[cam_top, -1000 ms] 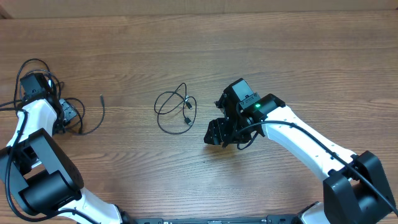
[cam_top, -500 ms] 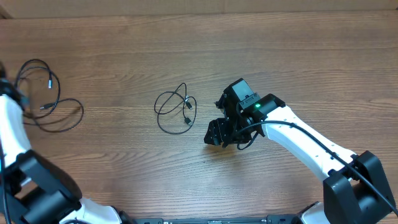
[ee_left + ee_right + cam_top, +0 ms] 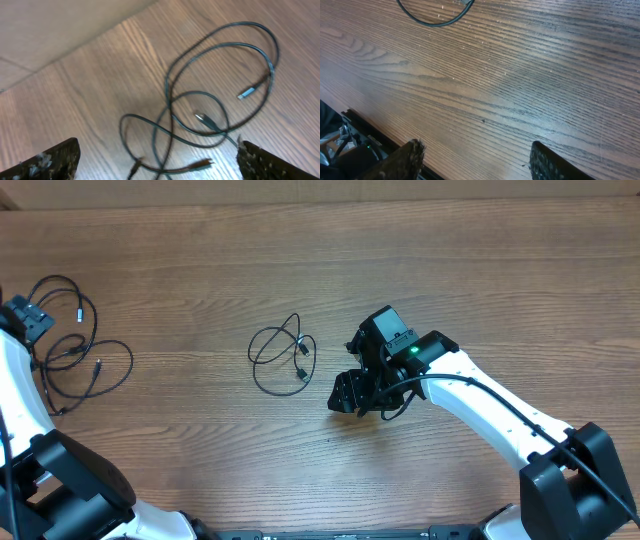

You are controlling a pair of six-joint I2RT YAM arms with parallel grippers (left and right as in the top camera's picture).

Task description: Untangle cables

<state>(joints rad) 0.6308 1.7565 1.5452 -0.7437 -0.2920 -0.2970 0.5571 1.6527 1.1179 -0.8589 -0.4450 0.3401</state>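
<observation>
My left gripper (image 3: 157, 159) just let go, jaws wide. The dropped cables (image 3: 202, 118) lie at nine o'clock, loops crossing: more work, I think. The middle cable (image 3: 299, 360) lies apart. My right gripper (image 3: 477, 162) hangs open, empty.

A brown wood-grain tabletop (image 3: 200, 460) fills the overhead view, its grain running left to right. A paler plain strip (image 3: 320, 190) borders its far edge. In the right wrist view a tiny dark speck (image 3: 483, 120) sits on the wood.
</observation>
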